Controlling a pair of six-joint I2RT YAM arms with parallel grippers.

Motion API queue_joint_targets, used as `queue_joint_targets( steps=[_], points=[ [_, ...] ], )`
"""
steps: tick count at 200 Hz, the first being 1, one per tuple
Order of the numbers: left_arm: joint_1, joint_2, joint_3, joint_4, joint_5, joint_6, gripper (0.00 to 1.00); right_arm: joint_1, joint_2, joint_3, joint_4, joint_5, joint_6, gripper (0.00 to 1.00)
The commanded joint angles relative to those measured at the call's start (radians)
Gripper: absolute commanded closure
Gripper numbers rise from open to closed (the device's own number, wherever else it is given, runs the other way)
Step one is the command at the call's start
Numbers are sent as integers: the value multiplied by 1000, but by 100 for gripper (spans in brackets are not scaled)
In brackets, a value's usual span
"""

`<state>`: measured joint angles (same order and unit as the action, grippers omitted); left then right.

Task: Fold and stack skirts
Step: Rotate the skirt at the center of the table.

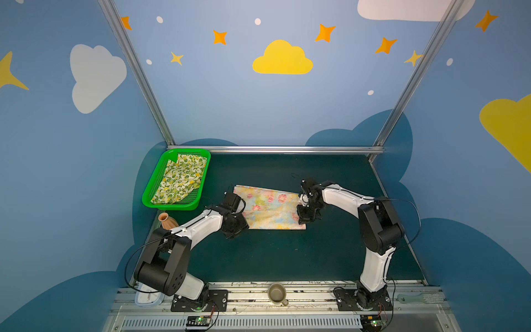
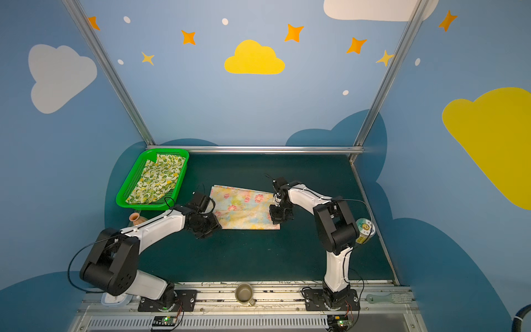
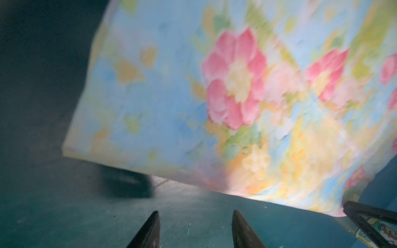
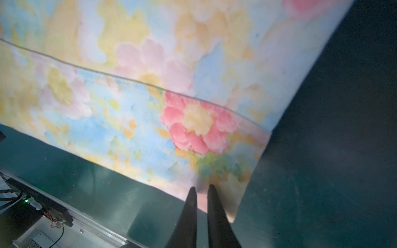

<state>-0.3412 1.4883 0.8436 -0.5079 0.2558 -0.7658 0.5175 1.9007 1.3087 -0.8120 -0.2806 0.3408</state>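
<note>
On mat [image 3: 64,204] | wrist views only: left claw [image 3: 195,212] parted, empty | right claw [image 4: 201,187] pinching floral skirt [image 4: 129,107] edge

Skirts: two are showing. The floral skirt [image 1: 270,208] is lying mid-frame and the lemon skirt [image 1: 179,178] is lying upper left of it.
Basket [image 1: 172,205]: one, green mesh, sitting left of centre.
Robot arms: two are reaching in, the left arm [image 1: 198,227] and the right arm [image 1: 344,198].
Grippers: two, the left gripper [image 3: 194,214] and the right gripper [image 4: 202,189].
Vase [image 1: 166,220]: one.
Mug [image 1: 277,293]: one, standing at bottom centre.
Tin can [image 2: 364,231]: one, showing at the right.
Lidded box [image 1: 145,299]: one, sitting lower left.
</note>
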Motion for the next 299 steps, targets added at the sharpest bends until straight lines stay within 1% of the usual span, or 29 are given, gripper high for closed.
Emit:
queue_joint_targets(
  steps=[1,37,86,110,134,183,196,200,216,249,259,283,287,299],
  points=[
    [38,-8,73,-53,-22,46,45,-4,-26,-39,-6,-19,13,87],
    [91,65,161,-41,-17,87,46,-5,-4,-71,25,-16,31,88],
    [111,204,206,1,-37,113,47,-16,47,-45,37,13,36,89],
    [110,235,187,15,-37,111,47,-23,71,-16,35,30,30,89],
    [110,233,147,32,-37,100,47,-33,91,16,27,45,19,90],
    [68,170,32,59,-37,47,47,-47,93,41,6,38,3,90],
    [67,147,27,49,-39,43,47,-55,72,38,0,6,-2,90],
    [67,140,29,43,-68,45,47,-60,63,38,-4,-6,-4,90],
    [65,104,58,8,-82,58,47,-88,15,33,-13,-51,-9,87],
    [49,61,160,-60,-85,93,46,-202,-71,24,13,-195,-34,72],
    [32,67,198,-68,-76,105,45,-243,-77,18,40,-253,-35,70],
    [-26,118,288,-55,-51,119,45,-335,-50,18,102,-384,-35,67],
    [-35,130,302,-49,-20,118,45,-348,-40,16,116,-402,-33,66],
    [-64,174,346,-32,5,115,45,-378,-21,18,147,-438,-30,64]
  ],
)
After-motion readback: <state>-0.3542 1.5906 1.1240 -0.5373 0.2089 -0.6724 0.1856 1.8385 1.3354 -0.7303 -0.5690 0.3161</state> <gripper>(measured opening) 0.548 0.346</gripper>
